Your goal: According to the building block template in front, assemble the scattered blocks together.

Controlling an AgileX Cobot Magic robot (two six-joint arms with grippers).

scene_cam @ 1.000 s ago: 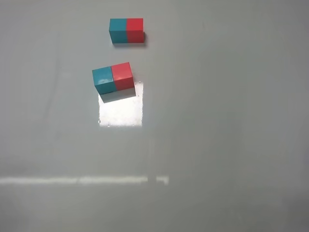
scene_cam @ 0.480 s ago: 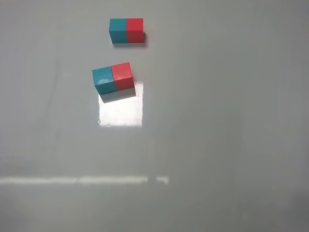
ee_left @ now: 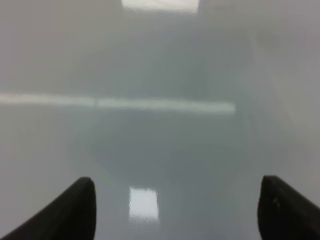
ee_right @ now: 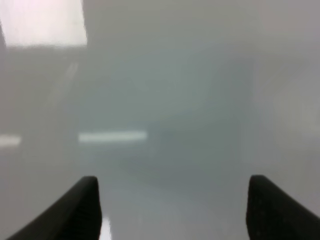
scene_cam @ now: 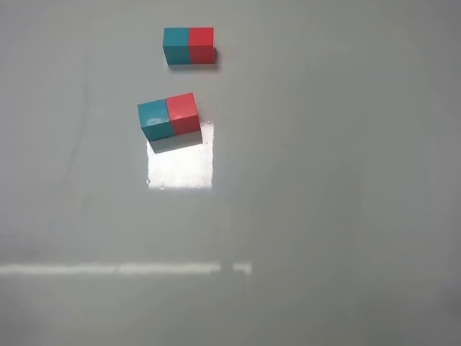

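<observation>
Nothing has moved since the earlier frames: the teal cube [scene_cam: 153,115] and red cube [scene_cam: 182,109] sit touching, just below the building block template [scene_cam: 189,45], their row slightly skewed. The left gripper [ee_left: 175,200] and right gripper [ee_right: 172,200] stand wide and empty, apparently well apart from the blocks.

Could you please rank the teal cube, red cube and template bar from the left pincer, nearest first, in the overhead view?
Left pincer off-frame, presumably below.
1. Teal cube and red cube, joined: too close to call.
2. Template bar, farthest back.

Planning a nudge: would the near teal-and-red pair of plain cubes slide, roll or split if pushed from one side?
The near teal-and-red pair of plain cubes has flat faces, so rolling seems unlikely. The glossy grey table suggests easy sliding. Whether the halves are attached isn't visible; they might separate.
</observation>
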